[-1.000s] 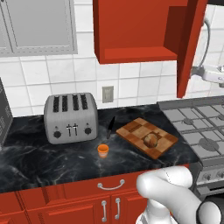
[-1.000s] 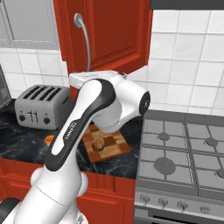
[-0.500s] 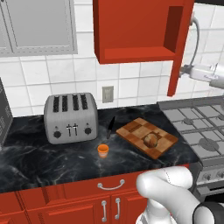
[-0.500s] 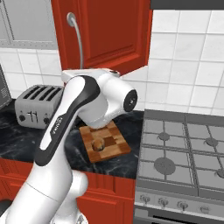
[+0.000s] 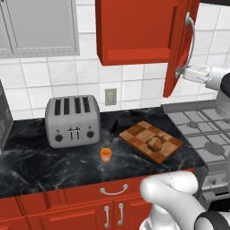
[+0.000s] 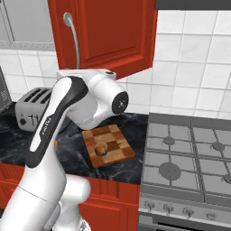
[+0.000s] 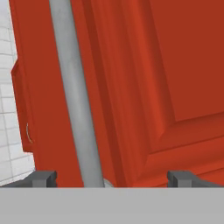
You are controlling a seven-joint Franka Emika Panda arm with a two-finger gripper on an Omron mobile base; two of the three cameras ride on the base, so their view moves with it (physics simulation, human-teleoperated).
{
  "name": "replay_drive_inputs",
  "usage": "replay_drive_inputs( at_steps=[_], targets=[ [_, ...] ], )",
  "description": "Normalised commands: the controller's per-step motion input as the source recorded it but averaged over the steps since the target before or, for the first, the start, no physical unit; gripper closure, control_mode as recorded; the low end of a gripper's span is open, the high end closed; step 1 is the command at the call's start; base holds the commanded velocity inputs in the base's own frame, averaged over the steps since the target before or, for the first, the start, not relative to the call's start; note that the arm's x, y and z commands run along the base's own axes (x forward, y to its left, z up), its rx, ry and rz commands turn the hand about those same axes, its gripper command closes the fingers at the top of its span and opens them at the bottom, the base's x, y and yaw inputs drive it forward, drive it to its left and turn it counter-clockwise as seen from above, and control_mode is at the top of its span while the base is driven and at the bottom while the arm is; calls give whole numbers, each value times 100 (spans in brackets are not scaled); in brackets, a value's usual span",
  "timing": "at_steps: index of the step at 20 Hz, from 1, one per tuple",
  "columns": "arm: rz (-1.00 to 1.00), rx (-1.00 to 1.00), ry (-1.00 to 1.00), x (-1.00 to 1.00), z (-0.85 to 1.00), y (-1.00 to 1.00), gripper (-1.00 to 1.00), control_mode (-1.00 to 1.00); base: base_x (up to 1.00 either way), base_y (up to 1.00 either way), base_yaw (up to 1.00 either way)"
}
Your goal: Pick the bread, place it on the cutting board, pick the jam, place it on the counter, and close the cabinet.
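Observation:
The red cabinet door (image 5: 179,45) hangs partly open, its silver handle (image 5: 191,31) facing the stove side. My gripper (image 5: 179,72) is at the lower end of the door's handle. In the hand view the gripper (image 7: 112,178) is open, with the handle (image 7: 74,96) rising between the spread fingertips (image 7: 41,178) in front of the door (image 7: 166,78). The round brown bread (image 5: 155,143) rests on the checkered cutting board (image 5: 134,134). The orange jam (image 5: 105,154) stands on the black counter (image 5: 45,166) in front of the toaster. The bread (image 6: 101,149) and the board (image 6: 115,151) also show past my arm.
A silver toaster (image 5: 72,120) sits at the back of the counter, left of the board. A gas stove (image 5: 202,130) borders the counter on the right. A grey glass-fronted wall cabinet (image 5: 40,24) hangs at the upper left. Red drawers (image 5: 112,202) run below.
The cabinet door has swung left toward shut, and my gripper has moved left with it at its handle. Bread, jam and board have stayed put.

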Motion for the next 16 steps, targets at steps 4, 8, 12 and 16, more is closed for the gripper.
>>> replay_drive_inputs(
  at_steps=[4,8,12,16],
  targets=[
    [-7,0,-2,14,0,22,-100,-100,0,0,0],
    [-7,0,-1,15,0,22,-100,-100,0,0,0],
    [-8,0,-1,17,0,22,-100,-100,0,0,0],
    [-8,0,0,19,0,23,-100,-100,0,0,0]
  ],
)
